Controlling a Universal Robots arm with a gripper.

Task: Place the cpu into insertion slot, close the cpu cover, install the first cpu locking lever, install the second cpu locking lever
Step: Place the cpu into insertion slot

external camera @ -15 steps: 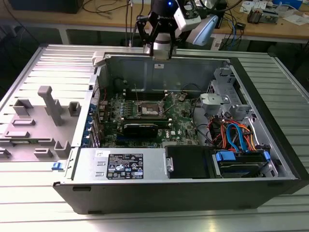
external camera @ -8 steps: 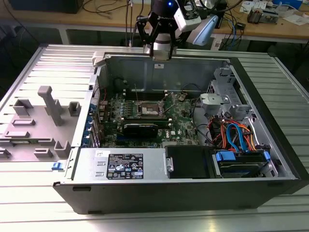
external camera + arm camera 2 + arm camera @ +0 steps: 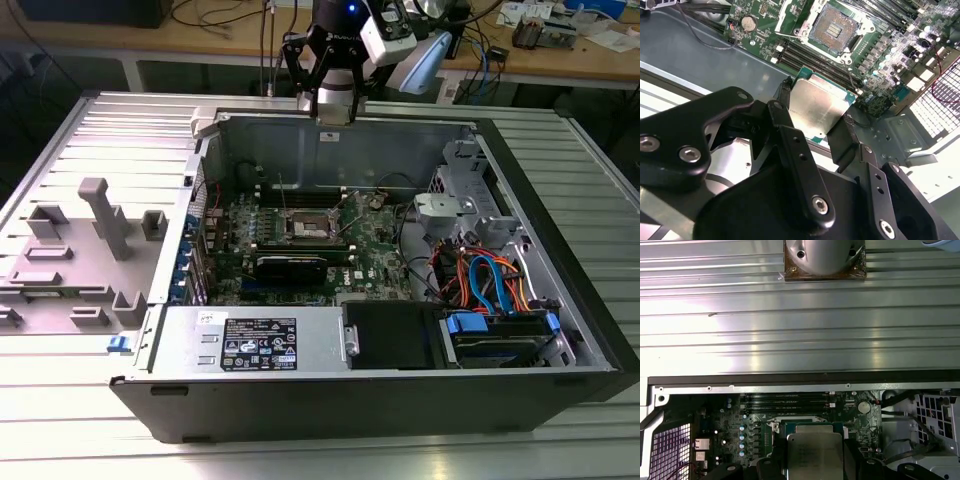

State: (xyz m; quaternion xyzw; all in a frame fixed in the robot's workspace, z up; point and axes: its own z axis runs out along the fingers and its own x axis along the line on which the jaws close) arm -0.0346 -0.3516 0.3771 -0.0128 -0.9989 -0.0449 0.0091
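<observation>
Over the rear edge of the open computer case, my jaws are closed on the chip, one finger against each of two opposite edges and its dull grey metal top facing both wrist cameras. Below it on the green board, the socket lies uncovered beside the long black memory slots, well apart from the chip. The case rests on a ribbed metal surface.

Gripper is hanging over the rear wall of the open computer case, above the green motherboard. Insertion slot is sitting mid-board, well apart from the gripper. Grey fixture is standing at the exterior view's left.
</observation>
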